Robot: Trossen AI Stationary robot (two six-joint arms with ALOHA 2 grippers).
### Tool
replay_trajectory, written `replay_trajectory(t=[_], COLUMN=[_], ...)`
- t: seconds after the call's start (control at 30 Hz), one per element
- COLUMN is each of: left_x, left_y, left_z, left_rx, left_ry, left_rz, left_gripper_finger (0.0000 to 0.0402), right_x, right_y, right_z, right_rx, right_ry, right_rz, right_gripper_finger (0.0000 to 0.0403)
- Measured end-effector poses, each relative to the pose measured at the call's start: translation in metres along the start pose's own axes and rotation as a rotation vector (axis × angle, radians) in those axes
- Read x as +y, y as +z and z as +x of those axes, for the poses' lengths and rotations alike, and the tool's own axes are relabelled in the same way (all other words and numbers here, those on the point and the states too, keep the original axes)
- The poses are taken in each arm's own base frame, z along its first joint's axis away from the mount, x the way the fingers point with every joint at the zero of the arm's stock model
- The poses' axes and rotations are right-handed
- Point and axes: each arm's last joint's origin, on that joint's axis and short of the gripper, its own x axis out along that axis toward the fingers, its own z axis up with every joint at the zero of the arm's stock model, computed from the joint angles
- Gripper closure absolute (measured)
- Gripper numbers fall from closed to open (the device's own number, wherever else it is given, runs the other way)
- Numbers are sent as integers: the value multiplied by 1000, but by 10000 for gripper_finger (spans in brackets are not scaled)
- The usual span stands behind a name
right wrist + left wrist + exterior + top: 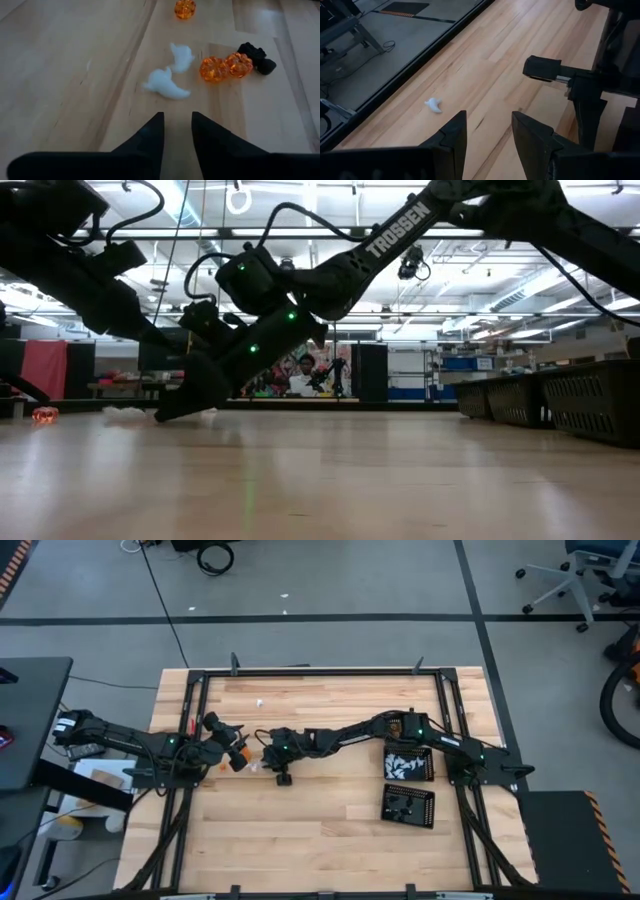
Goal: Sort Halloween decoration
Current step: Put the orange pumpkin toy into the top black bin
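Note:
The Halloween decoration lies as small loose pieces on the wooden table. In the right wrist view, two white ghosts (166, 85) (181, 56), orange pumpkins (215, 69) (239, 64) (185, 8) and black pieces (257, 57) lie just ahead of my right gripper (177, 120). Its fingers stand a narrow gap apart, low over the table, with nothing between them. My right gripper (258, 752) reaches far toward the table's left. My left gripper (488, 125) (232, 732) hovers open at the left with nothing in it. A lone white piece (434, 105) (260, 702) lies ahead of it, toward the far edge.
Two black perforated trays (408, 762) (408, 806) sit at the table's right, under and beside the right arm. A black frame rail (320, 672) runs round the table. In the low view an orange pumpkin (44, 415) lies on the wood. Bare wood (320, 840) fills the near half.

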Motion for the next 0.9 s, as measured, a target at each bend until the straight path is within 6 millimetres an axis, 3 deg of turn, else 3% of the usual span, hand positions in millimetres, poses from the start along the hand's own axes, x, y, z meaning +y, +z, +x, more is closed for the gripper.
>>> replay_trajectory(t=[0.2, 0.37, 0.67, 0.9], left_x=[-2, -6, -2, 1], left_y=[-1, -3, -1, 2], left_z=[0, -1, 0, 0], left_rx=[26, 70, 29, -27], left_ry=[-84, -215, -80, 56], left_rz=[-6, 15, -11, -49], left_gripper_finger=[260, 260, 260, 260], right_x=[0, 0, 8, 7], right_y=[-1, 2, 16, 24], right_z=[0, -1, 0, -2], right_rx=[15, -26, -160, -299], right_ry=[7, 55, 57, 7], right_rz=[8, 2, 1, -25], right_gripper_finger=[297, 264, 171, 165])
